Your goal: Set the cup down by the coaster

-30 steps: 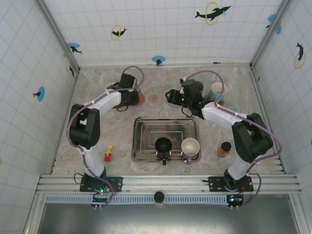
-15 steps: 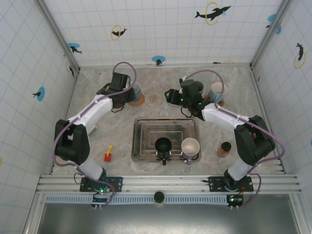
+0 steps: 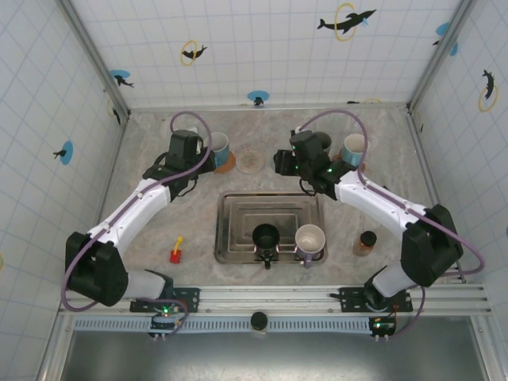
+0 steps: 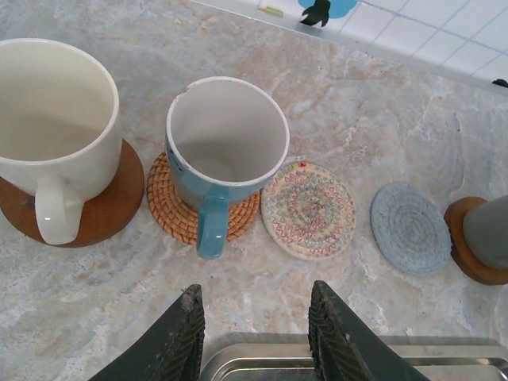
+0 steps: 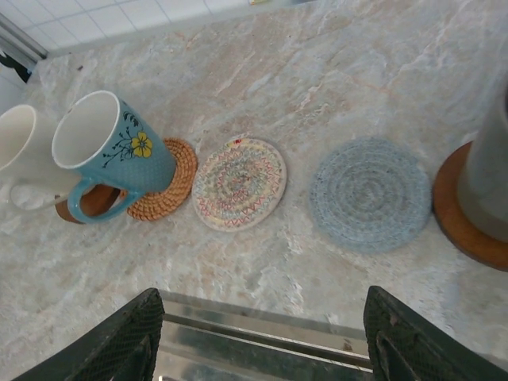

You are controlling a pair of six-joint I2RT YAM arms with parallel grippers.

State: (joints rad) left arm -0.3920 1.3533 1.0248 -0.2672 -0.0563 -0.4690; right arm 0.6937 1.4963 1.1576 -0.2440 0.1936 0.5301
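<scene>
Blue glazed cup (image 4: 226, 151), white inside, stands upright on a round wicker coaster (image 4: 171, 208) at the far left of the table (image 4: 381, 103); mouth up, long axis vertical; yellow flower on its side in the right wrist view.

Handle points back toward the near edge, toward the left gripper (image 4: 255, 290), a little left of the gap between its fingers.

Around it: a white mug (image 4: 55, 135) on a wooden coaster (image 4: 111, 210) just beside it on the left, nearly touching; a multicoloured woven coaster (image 4: 308, 210) on the right, its edge against the wicker one; further right a grey-blue coaster (image 4: 411, 230), bare; then another wooden coaster (image 4: 468, 246) bearing a grey vessel, cut off by the frame edge.

Steel tray (image 3: 230, 230) nearer the arm bases holds a black cup (image 3: 265, 236) and a white mug (image 3: 309, 238); a brown jar (image 3: 366, 240) stands right of the tray, and a small red and yellow object (image 3: 176, 252) lies left of it.

Left jaws open, holding nothing; cup lies beyond the fingertips, apart from them, bare table between.

Right gripper (image 5: 262, 292) spread wide, empty, over the tray's far rim; the cup sits well off to its left, and the woven coaster lies ahead of the gap.
</scene>
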